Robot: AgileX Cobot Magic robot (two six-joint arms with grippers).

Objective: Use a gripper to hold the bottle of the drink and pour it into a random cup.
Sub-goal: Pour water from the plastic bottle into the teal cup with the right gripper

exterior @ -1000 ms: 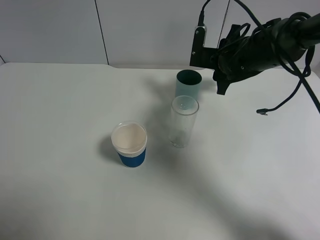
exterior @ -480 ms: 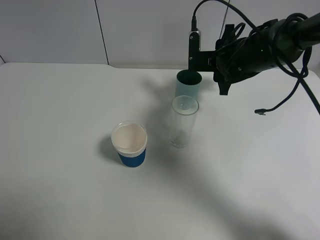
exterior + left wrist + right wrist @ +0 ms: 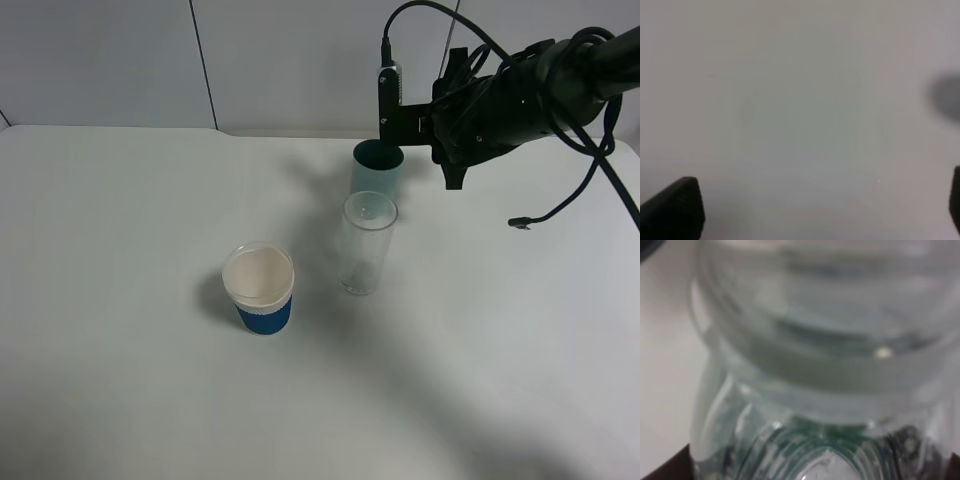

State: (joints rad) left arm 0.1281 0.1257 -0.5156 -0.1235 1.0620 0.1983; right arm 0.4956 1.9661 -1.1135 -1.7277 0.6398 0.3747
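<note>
The bottle of the drink [image 3: 830,370] fills the right wrist view: clear ribbed plastic with a dark green label low in the picture. My right gripper [image 3: 447,160] is shut on it, up at the back right, just right of and above the teal cup [image 3: 377,168]. From the high camera the bottle is lost against the black arm and cables, so its tilt cannot be told. The left wrist view shows my left gripper [image 3: 815,207] open over bare white table, with only its dark fingertips [image 3: 672,212] showing. It is outside the high view.
A tall clear glass tumbler [image 3: 367,243] stands directly in front of the teal cup. A white paper cup with a blue sleeve [image 3: 260,288] sits further front and left. The white table [image 3: 120,250] ends at a grey wall behind. A loose cable end [image 3: 518,223] hangs right.
The right gripper stayed in place and only turned slightly. The cups have not moved.
</note>
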